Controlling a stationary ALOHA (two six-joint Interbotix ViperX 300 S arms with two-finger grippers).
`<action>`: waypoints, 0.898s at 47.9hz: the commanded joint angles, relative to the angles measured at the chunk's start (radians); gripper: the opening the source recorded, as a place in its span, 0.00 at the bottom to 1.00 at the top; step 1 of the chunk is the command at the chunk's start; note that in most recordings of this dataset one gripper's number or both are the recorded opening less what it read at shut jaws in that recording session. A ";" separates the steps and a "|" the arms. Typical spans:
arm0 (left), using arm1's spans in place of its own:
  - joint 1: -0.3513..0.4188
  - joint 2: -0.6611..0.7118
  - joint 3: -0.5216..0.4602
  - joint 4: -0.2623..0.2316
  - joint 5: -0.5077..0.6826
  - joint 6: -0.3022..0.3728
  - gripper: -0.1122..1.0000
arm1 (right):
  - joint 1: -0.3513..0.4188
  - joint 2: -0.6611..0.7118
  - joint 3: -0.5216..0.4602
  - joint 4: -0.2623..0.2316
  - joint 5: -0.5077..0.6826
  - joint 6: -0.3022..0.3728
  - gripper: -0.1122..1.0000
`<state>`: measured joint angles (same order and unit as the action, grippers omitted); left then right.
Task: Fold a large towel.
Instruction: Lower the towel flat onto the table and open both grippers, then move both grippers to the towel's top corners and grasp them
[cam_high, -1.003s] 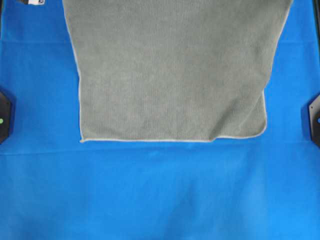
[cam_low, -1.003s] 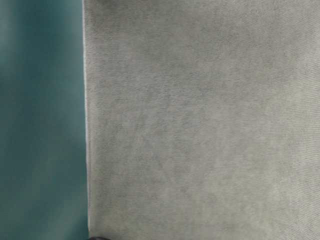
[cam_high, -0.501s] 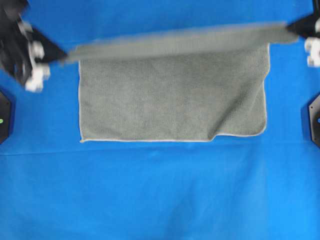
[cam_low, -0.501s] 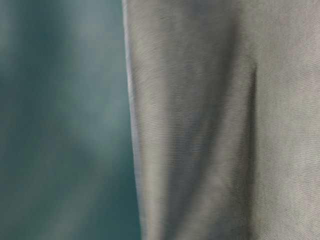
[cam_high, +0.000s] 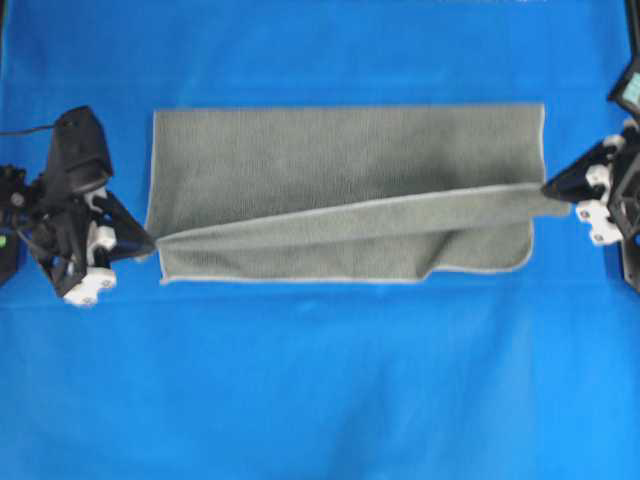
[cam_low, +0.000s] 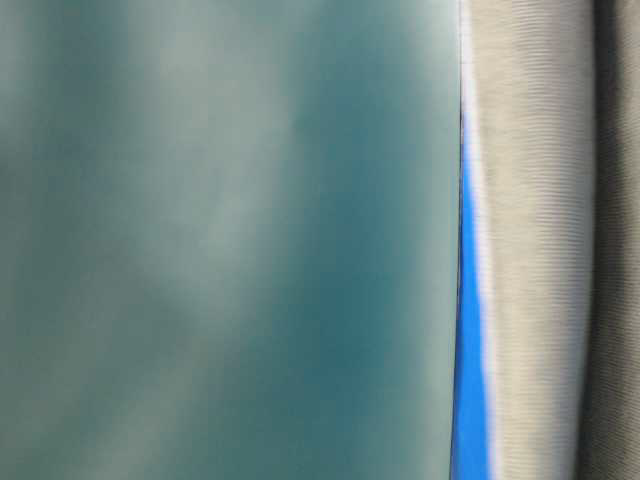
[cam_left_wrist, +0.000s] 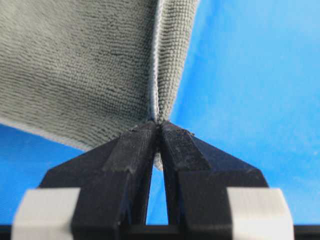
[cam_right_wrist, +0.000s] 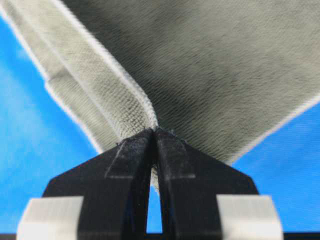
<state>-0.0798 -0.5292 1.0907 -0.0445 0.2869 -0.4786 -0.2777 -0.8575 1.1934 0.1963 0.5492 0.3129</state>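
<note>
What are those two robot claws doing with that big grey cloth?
They are folding a large towel on a blue sheet. The left gripper and the right gripper are each shut on a corner of the towel, one at each side. Between them a hemmed edge stretches across the part lying flat, so the towel is doubled over. The held edge has not yet reached the near edge, and neither gripper has let go.
</note>
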 joint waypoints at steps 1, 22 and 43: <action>-0.005 0.049 -0.006 0.006 -0.025 -0.002 0.13 | 0.040 0.029 -0.009 0.003 -0.038 0.005 0.13; -0.002 0.071 -0.028 0.011 -0.037 0.002 0.17 | 0.086 0.156 -0.028 -0.006 -0.120 -0.005 0.39; 0.137 -0.161 -0.081 0.028 0.054 0.178 0.82 | -0.003 0.051 -0.138 -0.259 -0.087 0.012 0.67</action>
<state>-0.0153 -0.6719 1.0216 -0.0199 0.3651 -0.3390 -0.2362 -0.8176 1.0784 -0.0199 0.4648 0.3206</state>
